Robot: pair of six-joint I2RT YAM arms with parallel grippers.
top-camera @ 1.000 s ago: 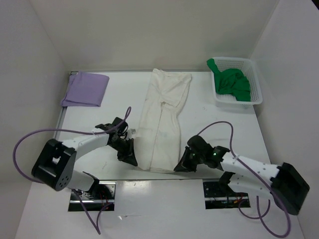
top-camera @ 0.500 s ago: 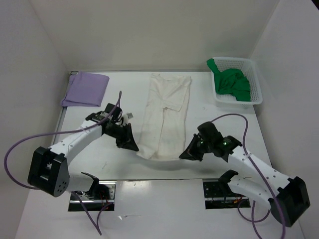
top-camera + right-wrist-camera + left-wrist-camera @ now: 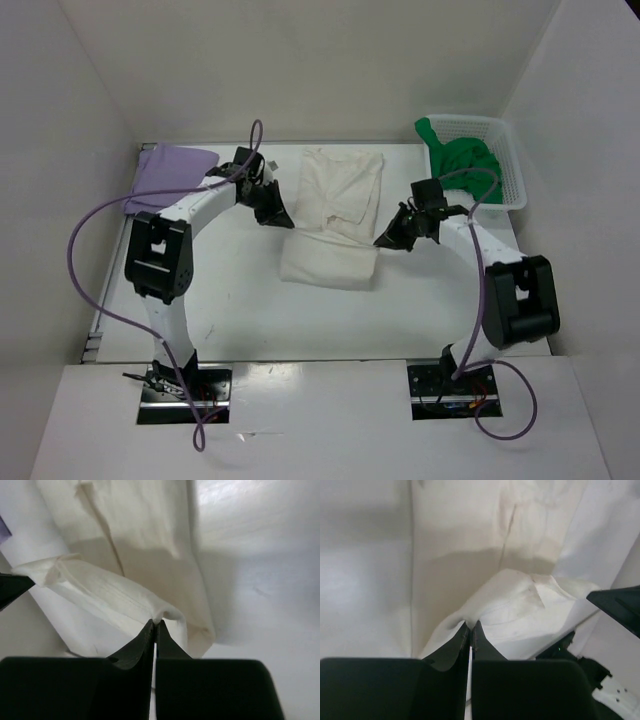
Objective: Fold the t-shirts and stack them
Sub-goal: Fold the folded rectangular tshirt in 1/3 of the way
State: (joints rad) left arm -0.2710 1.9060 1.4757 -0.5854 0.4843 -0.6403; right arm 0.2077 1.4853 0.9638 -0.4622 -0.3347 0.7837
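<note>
Top external: my left tool (image 3: pixel 282 221) and right tool (image 3: pixel 381 242) pinch the cream t-shirt (image 3: pixel 340 185) mid-fold; lavender t-shirt (image 3: pixel 175 180) lies folded far left, green t-shirt (image 3: pixel 470 165) unfolded in basket (image 3: pixel 482 121).

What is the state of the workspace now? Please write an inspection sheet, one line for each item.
Surface: white table.
Job's things: cream t-shirt half folded at the middle; purple t-shirt folded at far left; green t-shirt crumpled in the white basket at far right.
Clutter: nothing seen.
Grippers: left gripper and right gripper each shut on the cream t-shirt's raised edge.
Cables: purple cables loop from both arms.
Surroundings: white walls on three sides.
</note>
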